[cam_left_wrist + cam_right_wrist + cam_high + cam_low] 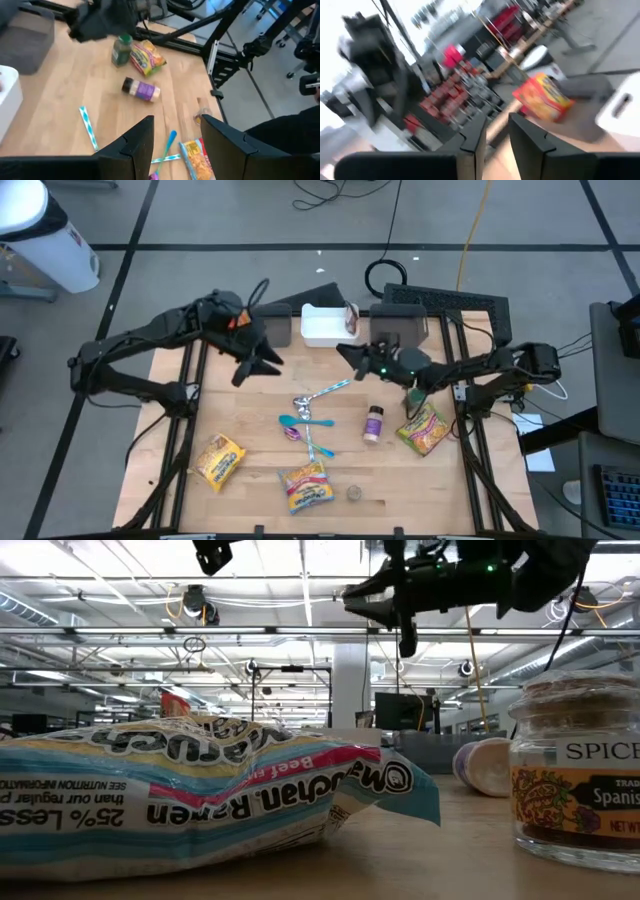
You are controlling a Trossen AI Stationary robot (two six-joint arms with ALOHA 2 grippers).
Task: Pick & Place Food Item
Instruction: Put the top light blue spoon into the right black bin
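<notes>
Three yellow ramen packs lie flat on the wooden table (250, 410): one near left (218, 460), one near centre (306, 485), one right (425, 428). A purple-labelled spice jar (373, 423) lies on its side. A small orange-red pack (349, 315) stands at the right edge of the white bin (318, 328) at the far centre. My left gripper (258, 366) hovers open and empty, left of the bin. Just right of the bin hangs my right gripper (350, 356), narrowly open, nothing between its fingers (475, 135).
A blue spoon (295, 420), metal utensils with striped handles (325, 392), a green jar (121, 50) and a small glass spice jar lie on the table. Grey trays (400, 325) flank the bin. Black frame rails run along both table sides.
</notes>
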